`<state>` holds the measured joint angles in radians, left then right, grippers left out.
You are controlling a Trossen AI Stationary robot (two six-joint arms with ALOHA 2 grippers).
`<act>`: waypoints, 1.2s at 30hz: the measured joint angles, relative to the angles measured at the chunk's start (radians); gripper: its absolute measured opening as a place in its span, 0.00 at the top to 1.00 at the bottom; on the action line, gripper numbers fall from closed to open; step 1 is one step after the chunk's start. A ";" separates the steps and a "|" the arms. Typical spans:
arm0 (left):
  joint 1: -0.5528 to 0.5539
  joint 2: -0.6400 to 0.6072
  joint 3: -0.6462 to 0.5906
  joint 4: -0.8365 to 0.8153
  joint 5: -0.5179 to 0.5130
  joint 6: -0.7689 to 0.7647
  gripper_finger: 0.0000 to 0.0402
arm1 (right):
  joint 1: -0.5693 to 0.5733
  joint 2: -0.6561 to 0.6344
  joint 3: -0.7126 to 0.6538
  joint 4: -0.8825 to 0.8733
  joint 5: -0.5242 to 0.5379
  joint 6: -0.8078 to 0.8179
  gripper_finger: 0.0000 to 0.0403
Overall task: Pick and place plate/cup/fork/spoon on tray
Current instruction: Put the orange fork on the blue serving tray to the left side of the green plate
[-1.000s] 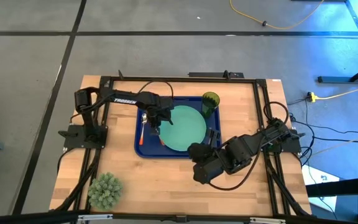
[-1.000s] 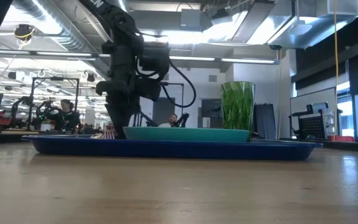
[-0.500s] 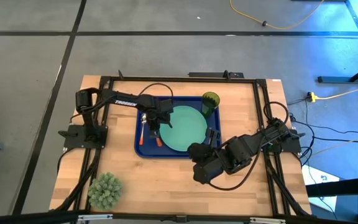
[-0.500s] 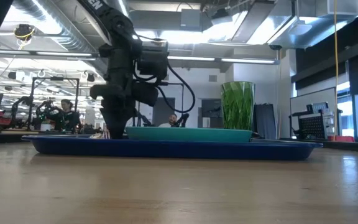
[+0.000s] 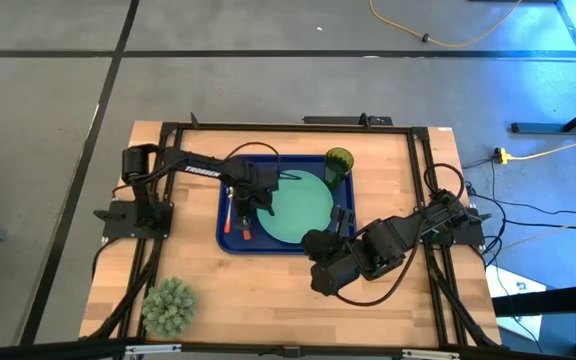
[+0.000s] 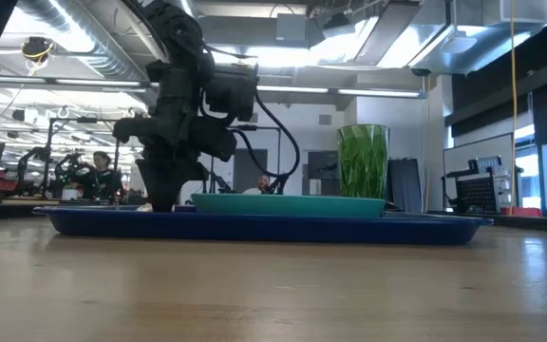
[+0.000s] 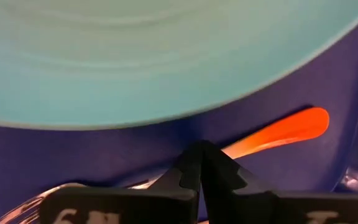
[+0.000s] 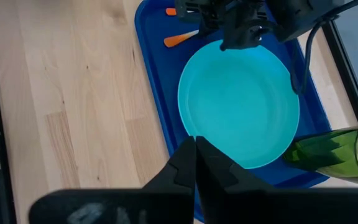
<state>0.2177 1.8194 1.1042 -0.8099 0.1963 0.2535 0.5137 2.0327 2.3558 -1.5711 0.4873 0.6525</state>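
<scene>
While the right gripper [image 5: 313,243] waits with its fingers together just off the tray [image 5: 288,246], the left gripper [image 5: 240,205] is seen from above low over the tray's strip beside the plate [image 5: 298,205]. Two orange handles lie there: one [image 5: 229,213] on the gripper's far side from the plate, one [image 5: 245,232] just past the fingers. The cup [image 5: 338,164] stands at a tray corner.

At table height, the left gripper [image 6: 164,201] is seen reaching down to the tray [image 6: 254,226] beside the plate [image 6: 288,202]; the cup [image 6: 363,161] stands beyond.

Past the left wrist, the fingers [image 7: 194,177] are pressed together, an orange handle [image 7: 278,132] running from them beside the plate [image 7: 142,56]. Whether it is clamped, and whether it is fork or spoon, cannot be told.

From the right wrist, the plate [image 8: 238,102], two handles [image 8: 180,38] and the cup [image 8: 334,152] are seen on the tray [image 8: 157,93].

The cutlery is judged light, stiff and slippery; mid-handle is the likely best hold.
</scene>
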 joint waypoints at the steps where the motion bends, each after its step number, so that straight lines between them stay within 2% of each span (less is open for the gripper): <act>1: -0.002 0.000 0.000 -0.001 0.000 0.000 1.00 | 0.000 0.000 0.000 0.000 0.000 0.000 0.99; 7: -0.007 -0.001 0.000 -0.013 -0.016 -0.014 1.00 | 0.000 0.000 0.000 0.000 0.000 -0.001 0.99; 11: -0.008 -0.061 0.003 -0.025 -0.070 -0.051 1.00 | 0.000 0.000 0.000 0.000 -0.001 -0.002 0.99; 18: 0.028 -0.119 0.001 -0.136 -0.132 -0.142 1.00 | 0.000 0.000 0.000 0.002 -0.001 -0.004 0.99; 23: 0.036 -0.119 -0.062 -0.042 -0.125 -0.163 1.00 | 0.000 0.000 0.000 0.003 -0.001 -0.004 0.99; 29: 0.047 -0.119 -0.143 -0.037 -0.129 -0.174 1.00 | 0.000 0.000 0.000 0.003 -0.001 -0.007 0.99; 36: 0.047 -0.118 -0.161 0.055 -0.135 -0.183 1.00 | -0.007 0.000 0.000 0.003 -0.001 -0.023 0.99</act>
<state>0.2647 1.7012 0.9436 -0.7549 0.0616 0.0708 0.5064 2.0331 2.3558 -1.5677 0.4866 0.6298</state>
